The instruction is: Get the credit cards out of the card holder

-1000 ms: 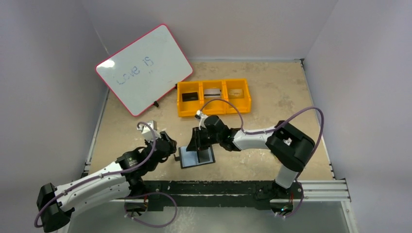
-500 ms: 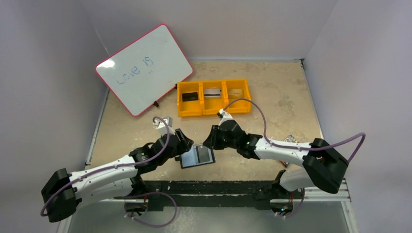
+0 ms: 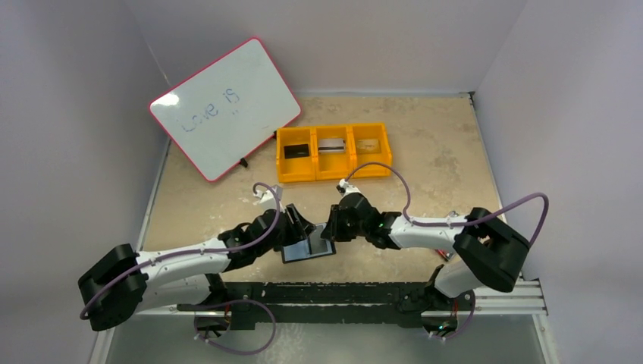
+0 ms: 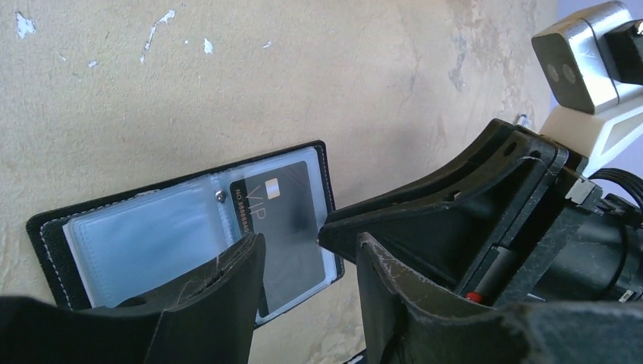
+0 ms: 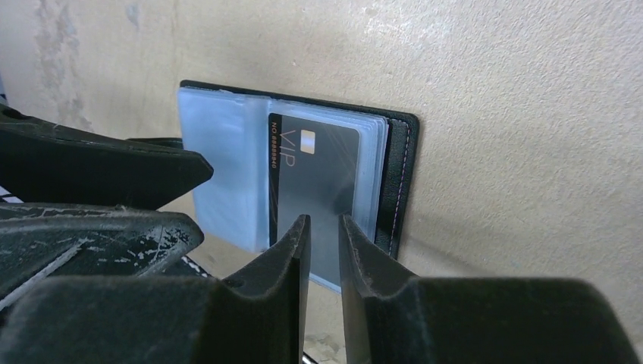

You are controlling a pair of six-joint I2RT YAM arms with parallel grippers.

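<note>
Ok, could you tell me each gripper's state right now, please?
Left gripper: open, holding nothing.
Right gripper: narrow gap over the black card; grip cannot be told.

Both arms reach low and inward, tips nearly meeting at mid-table.

My left arm (image 3: 182,262): elbow folded out on the left, forearm angled up and to the right, wrist dipped. My left gripper (image 3: 299,227) points rightward and down, jaws standing well apart with a clear gap between the two fingers (image 4: 227,296).

My right arm (image 3: 425,227): elbow folded out on the right, forearm running left and almost level. My right gripper (image 3: 331,231) faces the left one, tips close to it but apart. Its jaws are drawn near each other, with only a narrow slit showing between the fingers (image 5: 292,258) in my wrist view.
</note>
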